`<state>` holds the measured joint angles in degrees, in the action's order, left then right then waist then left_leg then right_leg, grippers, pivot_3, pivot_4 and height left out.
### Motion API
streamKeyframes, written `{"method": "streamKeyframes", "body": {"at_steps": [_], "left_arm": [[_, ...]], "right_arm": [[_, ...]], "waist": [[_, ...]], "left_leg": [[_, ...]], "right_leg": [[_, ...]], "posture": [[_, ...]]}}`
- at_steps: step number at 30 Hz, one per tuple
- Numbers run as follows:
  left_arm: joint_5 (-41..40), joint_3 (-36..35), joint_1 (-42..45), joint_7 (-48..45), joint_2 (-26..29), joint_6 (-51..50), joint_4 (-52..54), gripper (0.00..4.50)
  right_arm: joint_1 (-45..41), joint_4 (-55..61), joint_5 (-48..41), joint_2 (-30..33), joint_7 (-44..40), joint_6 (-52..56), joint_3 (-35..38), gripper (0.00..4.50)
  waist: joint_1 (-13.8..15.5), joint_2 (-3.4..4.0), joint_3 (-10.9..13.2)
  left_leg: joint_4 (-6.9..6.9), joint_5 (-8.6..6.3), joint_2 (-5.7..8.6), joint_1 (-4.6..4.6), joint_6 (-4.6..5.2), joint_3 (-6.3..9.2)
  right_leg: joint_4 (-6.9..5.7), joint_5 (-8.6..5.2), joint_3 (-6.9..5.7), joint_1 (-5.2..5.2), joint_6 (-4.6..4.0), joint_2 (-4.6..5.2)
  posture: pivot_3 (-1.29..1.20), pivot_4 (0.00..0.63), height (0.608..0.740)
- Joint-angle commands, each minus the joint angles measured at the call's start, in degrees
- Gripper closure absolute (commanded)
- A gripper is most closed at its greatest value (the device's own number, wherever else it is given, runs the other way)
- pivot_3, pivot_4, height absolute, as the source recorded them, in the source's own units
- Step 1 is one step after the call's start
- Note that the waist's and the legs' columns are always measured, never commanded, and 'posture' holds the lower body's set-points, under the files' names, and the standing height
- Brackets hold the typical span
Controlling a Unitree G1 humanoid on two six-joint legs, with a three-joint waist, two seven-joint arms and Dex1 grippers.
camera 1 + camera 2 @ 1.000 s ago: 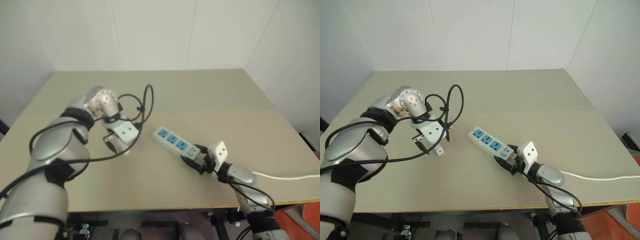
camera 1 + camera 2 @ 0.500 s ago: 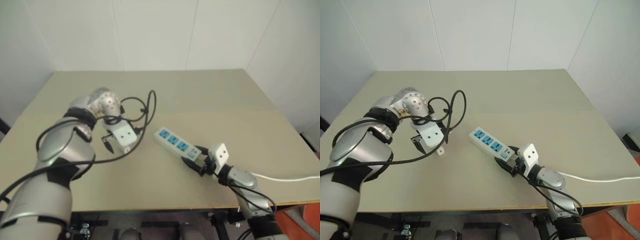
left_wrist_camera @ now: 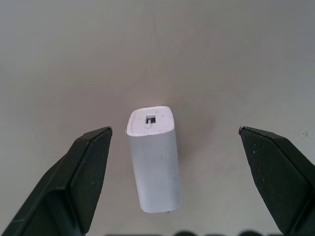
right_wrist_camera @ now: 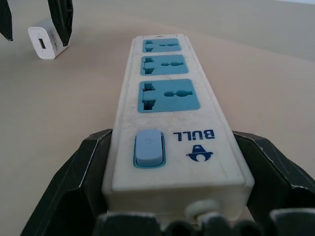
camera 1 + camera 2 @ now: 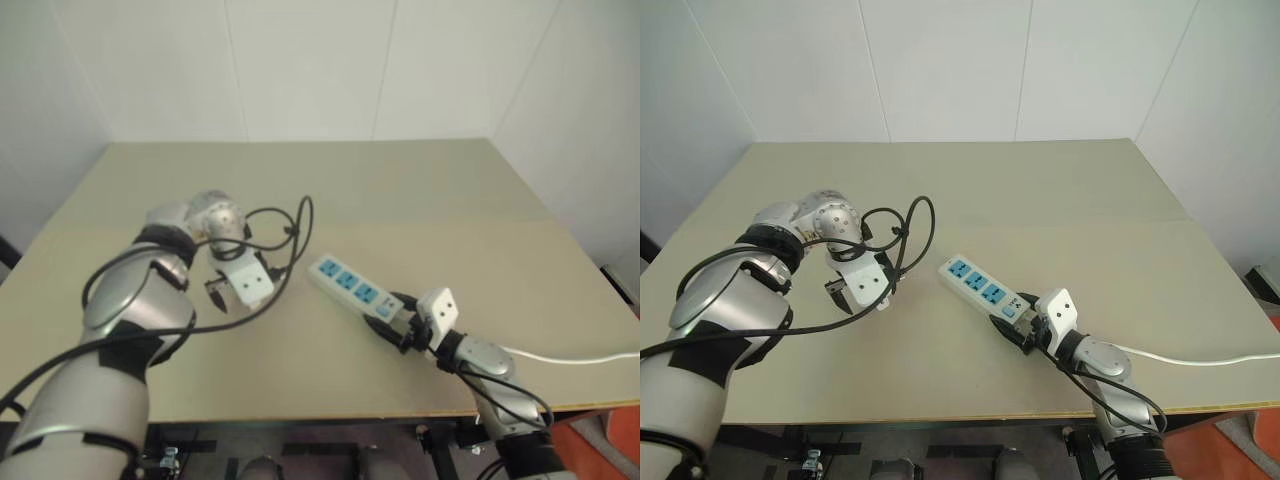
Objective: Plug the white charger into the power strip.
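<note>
I see the white charger [image 3: 153, 158] lying on the table [image 5: 400, 190], left of the power strip [image 5: 354, 286] and apart from it. My left gripper [image 3: 174, 172] points down over it, fingers spread wide either side, touching nothing. My right gripper [image 4: 174, 167] clamps the strip's switch end [image 4: 148, 147].

On the tan table [image 5: 1060, 190], the power strip [image 5: 983, 286] lies slantwise, its switch end between the right gripper [image 5: 1025, 325] fingers. The left gripper [image 5: 852, 290] points down just above the tabletop, left of the strip; a small white piece at its edge may be the white charger [image 5: 881, 304].
</note>
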<state>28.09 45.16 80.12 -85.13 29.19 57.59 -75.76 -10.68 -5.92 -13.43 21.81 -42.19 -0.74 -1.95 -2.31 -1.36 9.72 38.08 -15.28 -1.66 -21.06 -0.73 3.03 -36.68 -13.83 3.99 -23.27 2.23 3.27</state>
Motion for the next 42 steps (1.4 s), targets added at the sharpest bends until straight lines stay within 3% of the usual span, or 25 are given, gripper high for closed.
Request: {"method": "streamKeyframes", "body": {"at_steps": [1, 3, 6, 15, 24, 26, 28, 30, 36, 42], "left_arm": [[1.74, -1.4, -0.15, 2.12, -0.28, 0.26, -0.21, 0.0], [1.46, -2.37, -0.53, 1.86, -0.63, -0.01, -0.51, 0.0], [0.75, -3.97, -1.18, 1.13, -1.23, -0.93, -0.76, 0.59], [2.27, -5.74, -1.95, -0.81, -1.64, -0.45, -0.8, 3.5], [6.71, -5.32, -2.03, 7.74, -2.18, -1.55, -0.43, 3.49], [2.25, -9.59, -2.17, 4.68, -3.44, -5.64, -0.87, 3.49], [-8.1, -17.87, -1.95, -3.87, -5.15, -11.67, -1.16, 3.49], [-14.85, -21.58, -1.66, -7.26, -5.61, -15.33, -0.78, 3.49], [-43.88, -24.9, -2.88, -7.37, 0.97, -38.59, 13.65, 3.49], [-56.53, -36.09, -8.23, -7.37, 5.25, -59.46, 24.34, 3.49]], "right_arm": [[1.02, -0.09, 1.59, 1.13, 0.38, 1.05, -0.34, 1.1], [1.04, -0.06, 1.69, 1.12, 0.43, 1.09, -0.31, 1.1], [0.98, -0.12, 1.88, 1.1, 0.51, 1.17, -0.29, 1.1], [1.08, 0.35, 1.77, 0.82, 0.85, 1.53, 0.01, 1.1], [1.05, 0.35, 1.88, 0.87, 1.09, 1.54, -0.12, 1.1], [1.27, 0.61, 1.92, 1.07, 0.93, 1.54, -0.21, 1.1], [1.48, 0.78, 1.75, 1.4, 0.2, 1.16, -0.4, 1.1], [1.64, 1.09, 1.55, 1.57, -0.24, 0.93, -0.48, 1.1], [0.3, 1.02, -0.13, 2.88, -7.25, -2.44, -1.64, 1.1], [-6.4, -4.18, -0.54, 4.28, -18.19, -5.74, -5.59, 1.1]], "waist": [[0.01, 0.0, 0.0], [0.02, 0.0, 0.0], [0.03, 0.0, -0.01], [0.03, 0.0, -0.01], [0.28, 0.02, -0.08], [0.41, 0.02, -0.08], [0.43, 0.02, -0.09], [0.31, 0.02, -0.09], [-0.89, 0.03, -0.09], [-1.9, 0.04, -0.09]], "left_leg": [[0.0, 0.0, 0.0, 0.0, 0.0, 0.0], [0.0, 0.0, 0.0, 0.0, 0.0, 0.0], [0.0, 0.0, 0.0, 0.01, 0.0, 0.0], [0.01, 0.0, 0.01, 0.02, 0.0, 0.0], [0.01, 0.0, 0.02, 0.27, 0.0, -0.01], [0.01, 0.0, 0.02, 0.35, 0.0, 0.0], [0.01, 0.0, 0.02, 0.3, 0.0, 0.0], [0.02, 0.0, 0.02, 0.17, 0.0, 0.0], [0.04, -0.01, 0.0, 0.01, 0.02, 0.07], [0.05, -0.02, -0.01, 0.24, 0.03, 0.05]], "right_leg": [[0.0, 0.0, 0.0, 0.0, 0.0, 0.0], [-0.01, 0.0, 0.0, 0.0, 0.0, 0.0], [-0.01, 0.0, 0.0, 0.01, 0.0, 0.0], [-0.02, 0.0, -0.01, 0.02, 0.0, 0.0], [-0.06, 0.0, 0.0, 0.24, 0.0, 0.02], [-0.07, 0.0, 0.0, 0.3, 0.01, 0.02], [-0.07, 0.0, -0.01, 0.27, 0.01, 0.02], [-0.07, 0.0, -0.03, 0.17, 0.0, 0.02], [-0.31, 0.01, -0.03, 0.03, 0.0, 0.01], [-0.23, -0.01, -0.01, 0.14, 0.02, 0.0]], "posture": [[0.0, 0.15, 0.74], [0.0, 0.15, 0.74], [0.0, 0.15, 0.74], [0.0, 0.15, 0.74], [0.0, 0.15, 0.74], [0.0, 0.15, 0.74], [0.0, 0.15, 0.74], [0.0, 0.15, 0.74], [0.0, 0.15, 0.74], [0.0, 0.15, 0.74]]}}
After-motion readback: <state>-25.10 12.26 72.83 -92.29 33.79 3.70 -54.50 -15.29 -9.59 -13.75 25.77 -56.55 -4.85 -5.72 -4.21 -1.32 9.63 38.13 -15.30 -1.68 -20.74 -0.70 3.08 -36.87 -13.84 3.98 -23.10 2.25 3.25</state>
